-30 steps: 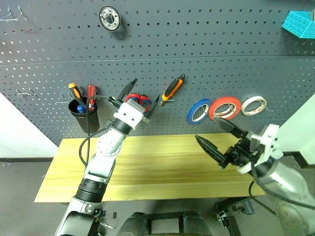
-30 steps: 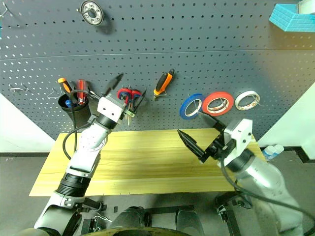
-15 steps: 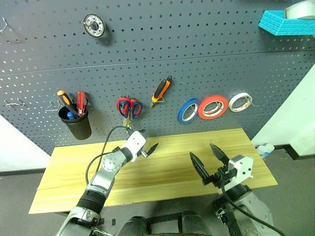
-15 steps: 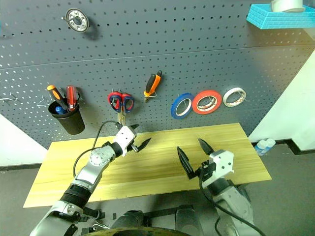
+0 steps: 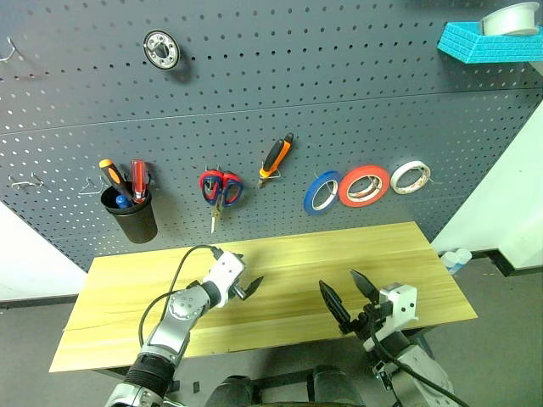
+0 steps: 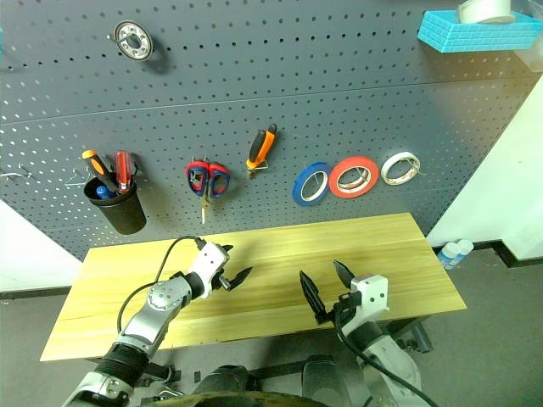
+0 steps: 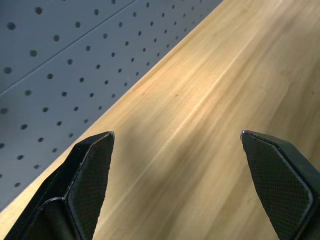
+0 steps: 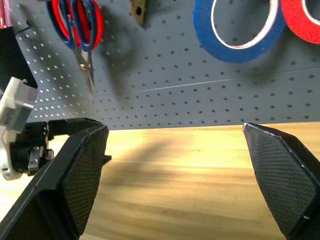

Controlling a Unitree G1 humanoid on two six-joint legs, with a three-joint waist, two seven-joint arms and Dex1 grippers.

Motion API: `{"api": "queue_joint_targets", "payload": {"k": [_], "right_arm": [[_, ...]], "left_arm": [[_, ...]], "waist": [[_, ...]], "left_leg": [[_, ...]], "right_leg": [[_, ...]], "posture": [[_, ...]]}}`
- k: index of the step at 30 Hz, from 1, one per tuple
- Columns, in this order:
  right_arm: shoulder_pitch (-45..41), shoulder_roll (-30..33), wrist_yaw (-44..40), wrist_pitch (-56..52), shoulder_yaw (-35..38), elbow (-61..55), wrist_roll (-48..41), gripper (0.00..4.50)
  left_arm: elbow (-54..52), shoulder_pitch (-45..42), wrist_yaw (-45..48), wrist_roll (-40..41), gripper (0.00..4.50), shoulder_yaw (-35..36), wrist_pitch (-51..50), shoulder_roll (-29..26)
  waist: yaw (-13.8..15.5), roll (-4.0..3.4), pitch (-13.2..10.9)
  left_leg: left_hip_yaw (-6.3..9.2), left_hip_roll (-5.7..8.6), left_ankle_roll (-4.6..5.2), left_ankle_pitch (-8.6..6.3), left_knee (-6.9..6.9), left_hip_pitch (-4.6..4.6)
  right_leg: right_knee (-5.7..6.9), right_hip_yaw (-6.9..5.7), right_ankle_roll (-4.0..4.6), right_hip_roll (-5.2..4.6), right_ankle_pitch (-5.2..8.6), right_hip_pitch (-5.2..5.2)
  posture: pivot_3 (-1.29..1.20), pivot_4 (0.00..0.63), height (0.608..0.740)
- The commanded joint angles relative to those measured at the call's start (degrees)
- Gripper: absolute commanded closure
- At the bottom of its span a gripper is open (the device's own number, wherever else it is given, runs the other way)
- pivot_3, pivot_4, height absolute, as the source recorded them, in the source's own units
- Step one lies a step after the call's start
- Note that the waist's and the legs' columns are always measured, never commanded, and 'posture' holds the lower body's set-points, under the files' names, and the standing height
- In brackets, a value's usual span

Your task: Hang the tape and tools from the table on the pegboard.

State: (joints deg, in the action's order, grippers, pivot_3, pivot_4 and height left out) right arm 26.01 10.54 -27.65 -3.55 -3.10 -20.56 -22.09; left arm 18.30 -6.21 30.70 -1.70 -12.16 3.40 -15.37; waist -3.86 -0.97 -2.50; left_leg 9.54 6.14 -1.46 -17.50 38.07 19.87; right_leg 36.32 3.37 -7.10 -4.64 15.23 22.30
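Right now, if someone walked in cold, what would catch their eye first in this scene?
Probably the row of three tape rolls on the dark grey pegboard: a blue tape ring, a red-orange one and a white one, hung side by side at the right. Left of them hang orange-and-black pliers and red-handled scissors. Below, the light wooden table lies bare, with both grippers, left and right, above it, jaws open.

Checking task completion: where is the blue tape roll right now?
The blue tape roll hangs on the pegboard, between the pliers and the red-orange roll.
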Motion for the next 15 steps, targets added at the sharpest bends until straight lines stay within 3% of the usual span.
{"api": "queue_joint_targets", "payload": {"k": [1,15], "right_arm": [[-1.11,0.49,-1.54,-0.64,-0.59,-0.80,-1.55,0.00],[-1.75,1.82,-4.78,-3.55,-2.56,-1.64,-2.74,0.00]], "left_arm": [[-1.12,0.67,-0.81,1.39,0.28,1.90,0.04,0.23],[7.27,3.08,-2.51,1.74,0.28,4.16,7.88,0.51]], "waist": [[0.03,-0.01,0.01],[3.02,0.12,0.08]], "left_leg": [[0.00,0.00,0.00,0.00,0.00,0.00],[-0.01,0.01,0.00,-0.02,-0.03,-0.34]], "right_leg": [[0.00,0.00,0.00,0.00,0.00,0.00],[-0.01,0.00,-0.26,-0.01,0.17,-0.16]], "posture": [[-0.14,0.000,0.720],[-0.07,0.000,0.720]]}}
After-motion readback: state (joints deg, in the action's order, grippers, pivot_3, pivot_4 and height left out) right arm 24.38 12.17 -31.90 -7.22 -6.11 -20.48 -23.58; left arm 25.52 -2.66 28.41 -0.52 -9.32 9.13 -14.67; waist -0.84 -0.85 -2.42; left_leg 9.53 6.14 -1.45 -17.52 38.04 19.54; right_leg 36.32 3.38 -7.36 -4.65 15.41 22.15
